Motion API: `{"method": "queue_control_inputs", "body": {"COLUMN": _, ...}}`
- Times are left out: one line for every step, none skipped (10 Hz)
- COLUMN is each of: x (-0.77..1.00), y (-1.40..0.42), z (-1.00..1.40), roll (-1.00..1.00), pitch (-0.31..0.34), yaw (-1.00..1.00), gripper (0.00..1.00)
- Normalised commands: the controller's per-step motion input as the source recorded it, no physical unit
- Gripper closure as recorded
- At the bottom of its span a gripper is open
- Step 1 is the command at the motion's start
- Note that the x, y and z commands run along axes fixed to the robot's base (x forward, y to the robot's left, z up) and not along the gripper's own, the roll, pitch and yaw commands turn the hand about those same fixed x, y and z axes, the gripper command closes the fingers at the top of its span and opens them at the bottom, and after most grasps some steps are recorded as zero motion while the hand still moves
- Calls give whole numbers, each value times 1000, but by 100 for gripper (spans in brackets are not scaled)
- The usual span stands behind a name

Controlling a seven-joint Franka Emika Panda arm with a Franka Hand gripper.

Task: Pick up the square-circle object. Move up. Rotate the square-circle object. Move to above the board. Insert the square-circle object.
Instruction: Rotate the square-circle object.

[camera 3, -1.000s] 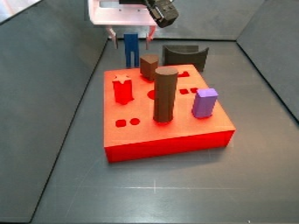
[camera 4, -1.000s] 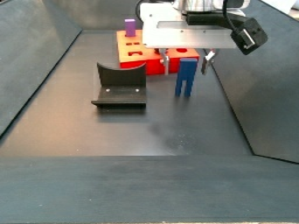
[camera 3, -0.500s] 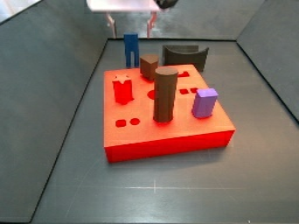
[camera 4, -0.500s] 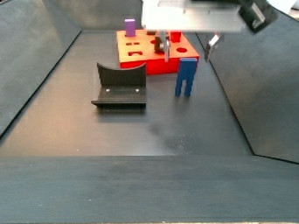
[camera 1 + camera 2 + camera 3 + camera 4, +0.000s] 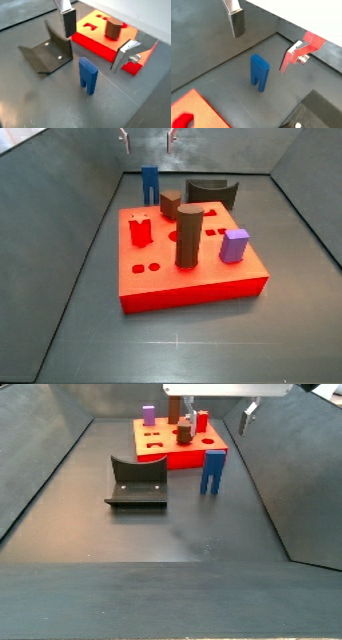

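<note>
Gripper spread wide and empty, high above the standing blue piece.
In both wrist views the gripper [image 5: 95, 41] [image 5: 262, 41] straddles air over the upright square-circle object [image 5: 87, 76] [image 5: 258, 73]. In one side view only fingertips [image 5: 171, 139] [image 5: 246, 417] show, cropped; the object stands beside the board [image 5: 201, 284] [image 5: 174, 456].

The square-circle object [image 5: 87, 75] is bright blue, plain and unpatterned in both wrist views and both side views. The board [image 5: 158, 283] is vivid red, its holes darker red. On it, the cylinder [image 5: 190, 236] is dark brown and the short block [image 5: 235, 245] is lilac-purple. The fixture [image 5: 136, 482] is dark grey, nearly black. The gripper [image 5: 93, 42], above the blue piece, has silver fingers [image 5: 66, 16] with dark pads. The floor [image 5: 160, 534] is dull grey.
</note>
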Motion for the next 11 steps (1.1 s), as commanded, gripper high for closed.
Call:
{"method": "queue_control_inputs", "body": {"x": 8, "y": -16, "z": -6, "roll": -2, "pitch": 5, "yaw": 1000, "gripper": 0}}
{"method": "queue_control_inputs", "body": {"x": 7, "y": -12, "z": -6, "roll": -2, "pitch": 5, "yaw": 1000, "gripper": 0}}
{"method": "queue_control_inputs", "body": {"x": 7, "y": -12, "z": -6, "roll": -2, "pitch": 5, "yaw": 1000, "gripper": 0}}
{"method": "queue_control_inputs", "body": {"x": 7, "y": -12, "z": -6, "roll": -2, "pitch": 5, "yaw": 1000, "gripper": 0}}
{"method": "queue_control_inputs", "body": {"x": 7, "y": -12, "z": -6, "roll": -2, "pitch": 5, "yaw": 1000, "gripper": 0}}
{"method": "queue_control_inputs", "body": {"x": 7, "y": -11, "z": -6, "roll": -2, "pitch": 6, "yaw": 1000, "gripper": 0}}
{"method": "queue_control_inputs", "body": {"x": 7, "y": -11, "z": -6, "roll": -2, "pitch": 6, "yaw": 1000, "gripper": 0}}
{"method": "queue_control_inputs", "body": {"x": 7, "y": -11, "z": -6, "roll": -2, "pitch": 6, "yaw": 1000, "gripper": 0}}
{"method": "queue_control_inputs", "body": {"x": 7, "y": -11, "z": -6, "roll": -2, "pitch": 6, "yaw": 1000, "gripper": 0}}
{"method": "queue_control_inputs", "body": {"x": 7, "y": -11, "z": -6, "roll": -2, "pitch": 6, "yaw": 1000, "gripper": 0}}
{"method": "queue_control_inputs", "body": {"x": 7, "y": -11, "z": -6, "roll": -2, "pitch": 6, "yaw": 1000, "gripper": 0}}
